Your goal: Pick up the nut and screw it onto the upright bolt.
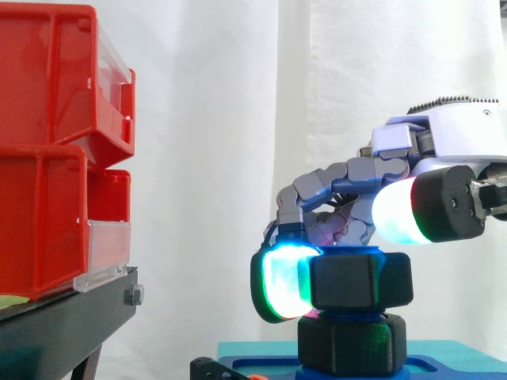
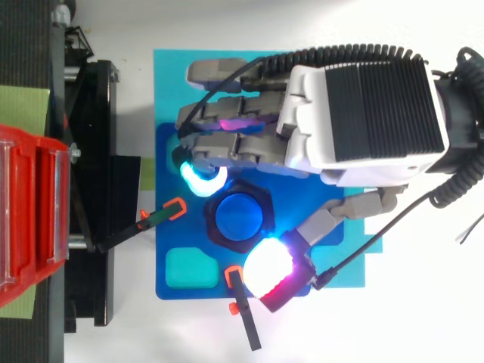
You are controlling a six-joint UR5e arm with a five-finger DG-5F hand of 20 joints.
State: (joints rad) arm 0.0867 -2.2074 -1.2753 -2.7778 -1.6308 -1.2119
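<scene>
Item: nut-threading station, as I read it from my remote feeds. Step in hand: I judge the pick-up done and the screwing-on under way, since the black hex nut (image 2: 238, 214) sits centred over the blue upright bolt (image 2: 238, 217), right of centre in the side view and raised clear of a second black hex body (image 1: 352, 342) below it, possibly the bolt's base collar; I cannot tell from here. Next move calls for: turning the nut about the bolt's axis with light downward pressure, keeping it level so the thread does not cross, then re-gripping. Hand (image 2: 363, 113): enters from the right edge, back up, fingers curled downward, glowing fingertips (image 1: 281, 285) on the nut's left face and the thumb pad (image 2: 272, 268) above it to the right, clear of it. Fixture: blue base plate (image 2: 168, 249). Surroundings: red bins (image 1: 47, 158) at left frame, well apart.
</scene>
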